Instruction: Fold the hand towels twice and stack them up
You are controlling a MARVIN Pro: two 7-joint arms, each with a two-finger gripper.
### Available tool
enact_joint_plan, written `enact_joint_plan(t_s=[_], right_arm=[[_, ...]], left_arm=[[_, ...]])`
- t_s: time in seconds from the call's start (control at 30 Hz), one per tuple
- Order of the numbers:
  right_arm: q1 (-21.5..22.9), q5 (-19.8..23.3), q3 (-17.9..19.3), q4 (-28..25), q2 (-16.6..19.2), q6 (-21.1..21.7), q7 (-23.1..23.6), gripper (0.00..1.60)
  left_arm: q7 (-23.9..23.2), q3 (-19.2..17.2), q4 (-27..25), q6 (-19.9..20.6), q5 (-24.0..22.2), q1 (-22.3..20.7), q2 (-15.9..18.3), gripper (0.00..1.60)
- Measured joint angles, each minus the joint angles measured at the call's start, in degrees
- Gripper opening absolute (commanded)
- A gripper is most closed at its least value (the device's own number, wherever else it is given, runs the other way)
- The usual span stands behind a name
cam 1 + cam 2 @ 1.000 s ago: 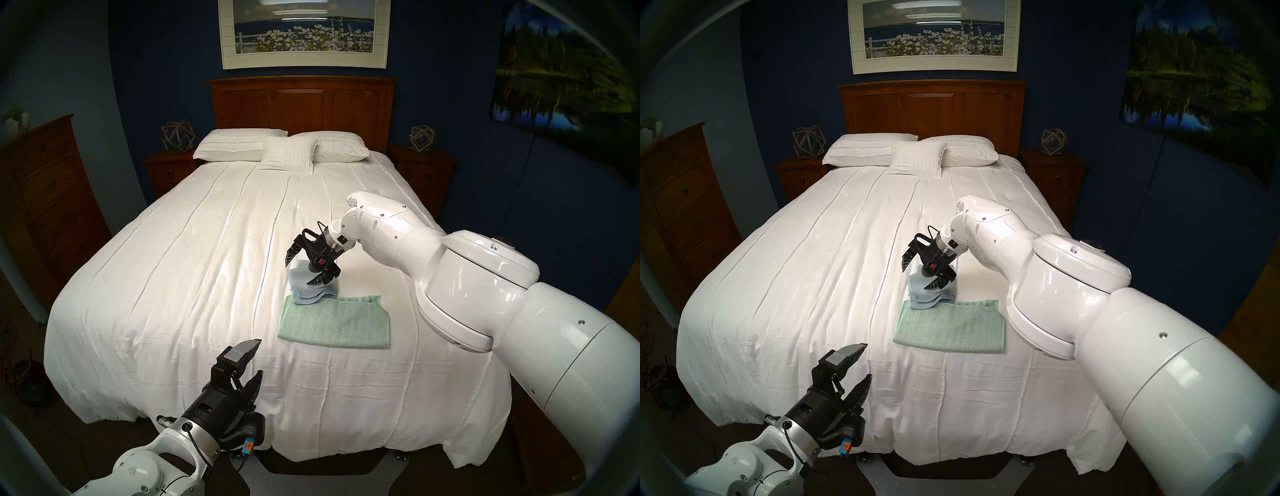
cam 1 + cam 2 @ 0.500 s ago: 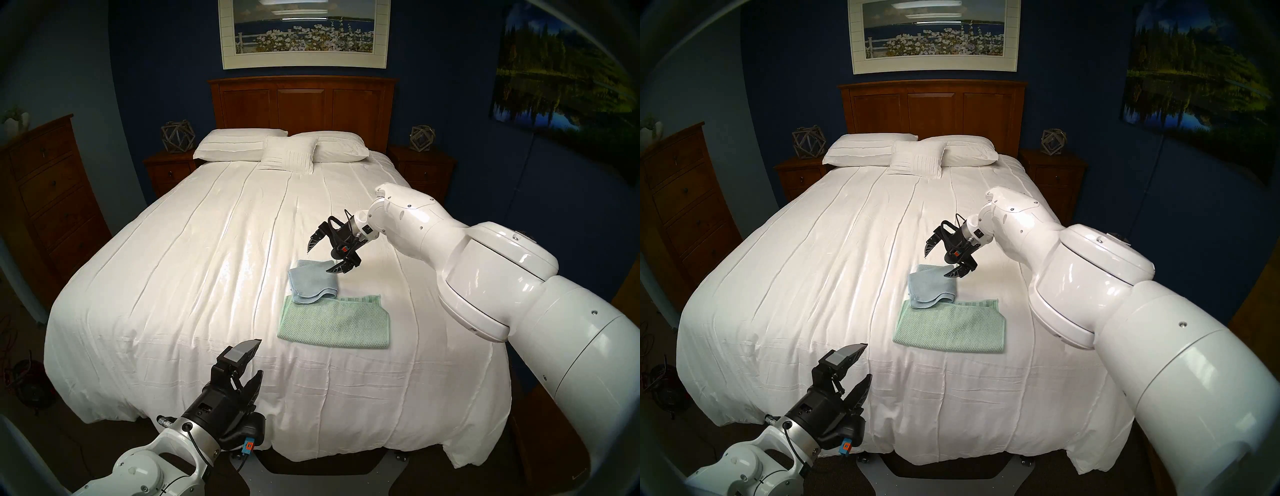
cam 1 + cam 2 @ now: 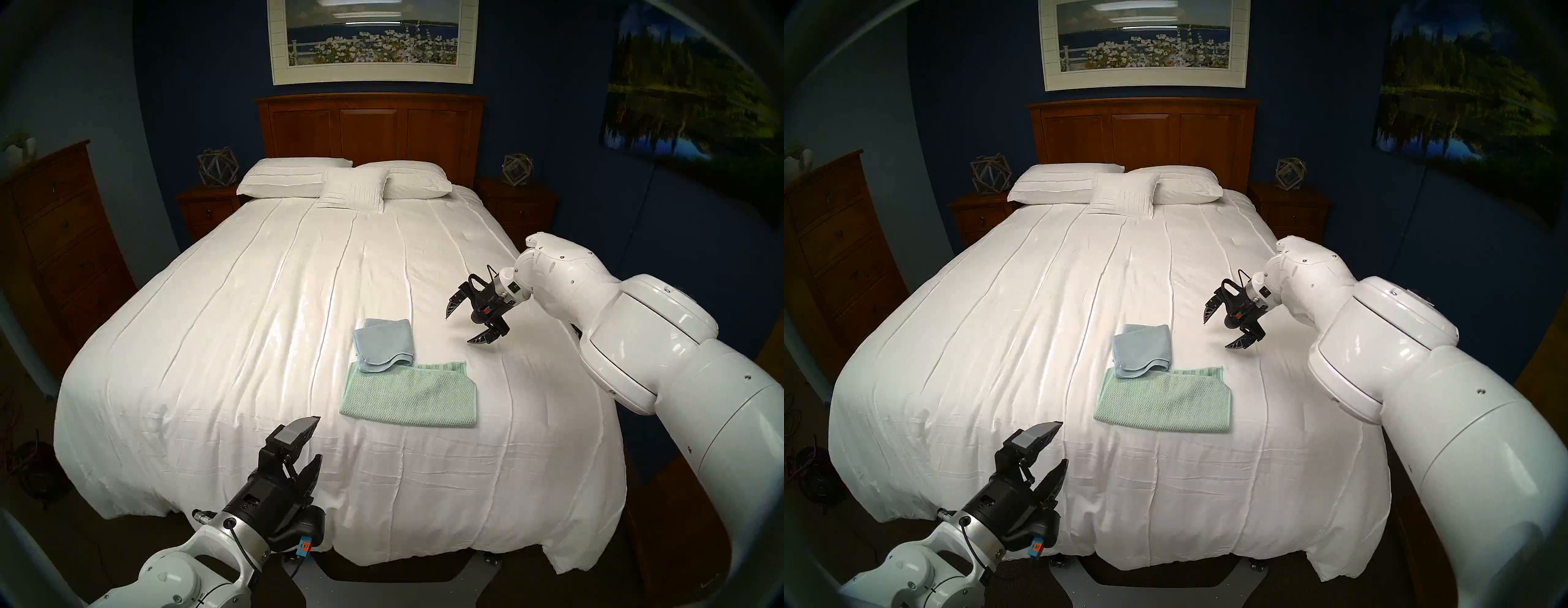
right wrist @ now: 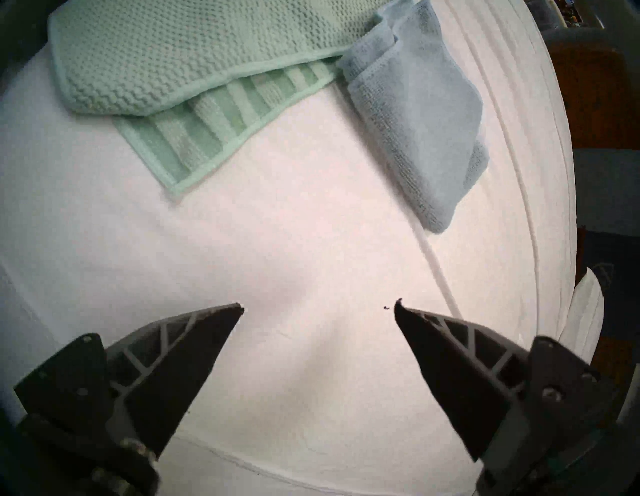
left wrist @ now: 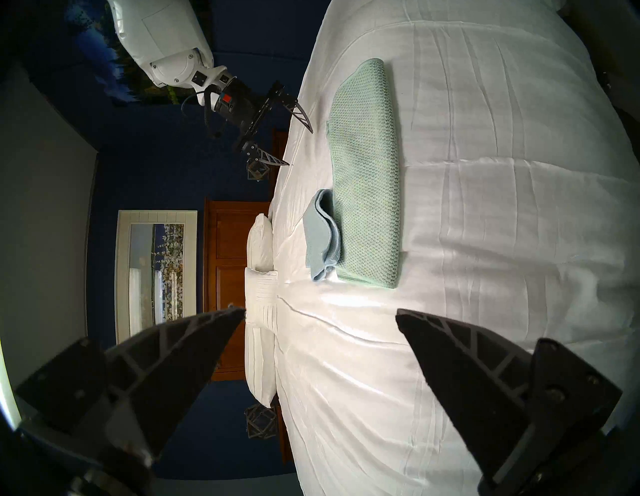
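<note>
Resting folded at frame centre: blue towel point(image 3: 384, 344) overlapping green towel point(image 3: 410, 396).
Right tool point(image 3: 462, 327) spread, empty, centre right; left tool point(image 3: 316, 437) spread, lower centre.

No text, label, brand, number or sign can be read in any view; the small markings on the arm joints and the orange tags by the wrists are too blurred.

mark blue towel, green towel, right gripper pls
blue towel point(image 3: 384, 344), head stereo left view, centre of its folded top layer.
green towel point(image 3: 409, 397), head stereo left view, middle of the waffle-weave top face.
right gripper point(image 3: 461, 327), head stereo left view, midway between its open fingers, over the bedspread.
</note>
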Motion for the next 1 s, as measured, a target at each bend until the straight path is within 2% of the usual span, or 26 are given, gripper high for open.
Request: enact_joint_plan(t_s=[0.63,1.0], right_arm=[[-0.1,4.2,4.8,-3.3,3.5,0.0,6.1,1.60],[-3.8,6.4,6.4,-5.0,4.2,0.0,6.4,1.60]], left_arm=[[0.0,0.1,0.5,0.0,0.0,-0.3,0.0,1.60],[-0.1,0.2,0.7,0.0,0.0,-0.5,0.0,1.60]])
